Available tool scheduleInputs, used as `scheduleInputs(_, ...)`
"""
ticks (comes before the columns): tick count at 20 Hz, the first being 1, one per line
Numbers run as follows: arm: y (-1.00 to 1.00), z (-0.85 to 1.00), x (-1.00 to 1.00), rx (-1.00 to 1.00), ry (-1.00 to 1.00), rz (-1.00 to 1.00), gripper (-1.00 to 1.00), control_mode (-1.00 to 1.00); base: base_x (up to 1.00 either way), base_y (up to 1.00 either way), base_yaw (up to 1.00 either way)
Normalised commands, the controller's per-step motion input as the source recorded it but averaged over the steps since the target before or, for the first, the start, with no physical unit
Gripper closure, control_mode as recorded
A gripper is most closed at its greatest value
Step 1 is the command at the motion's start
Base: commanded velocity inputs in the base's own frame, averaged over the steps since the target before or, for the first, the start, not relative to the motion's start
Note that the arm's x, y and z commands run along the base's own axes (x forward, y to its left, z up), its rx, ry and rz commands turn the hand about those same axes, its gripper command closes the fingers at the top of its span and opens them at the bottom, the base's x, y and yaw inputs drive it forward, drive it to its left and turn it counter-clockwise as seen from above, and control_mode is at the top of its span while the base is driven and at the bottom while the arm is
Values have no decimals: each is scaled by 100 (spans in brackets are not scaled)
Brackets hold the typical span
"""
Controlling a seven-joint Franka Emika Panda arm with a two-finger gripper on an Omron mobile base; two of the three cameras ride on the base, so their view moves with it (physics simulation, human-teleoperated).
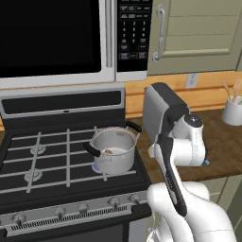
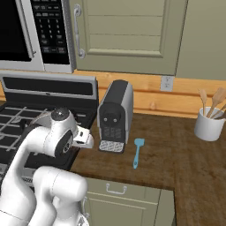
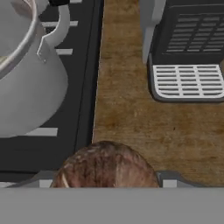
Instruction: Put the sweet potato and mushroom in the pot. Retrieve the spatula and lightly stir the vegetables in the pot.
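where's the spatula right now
The blue spatula lies flat on the wooden counter in the right base view, just right of the coffee machine and well left of the white utensil cup.

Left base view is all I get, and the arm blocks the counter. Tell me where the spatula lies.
Observer: In the right base view, the blue spatula lies flat on the counter, just right of the coffee machine.
Operator: Next, report what the gripper has.
Observer: In the hand view, the gripper has its finger tips on either side of a brown sweet potato. The pot is at the upper left.
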Motion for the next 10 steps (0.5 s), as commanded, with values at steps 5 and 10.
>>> scheduleInputs(5,90,100,-21,0,-19,5,100,-100,0,0,0)
scheduleInputs(10,74,82,11,0,-11,4,100,-100,0,0,0)
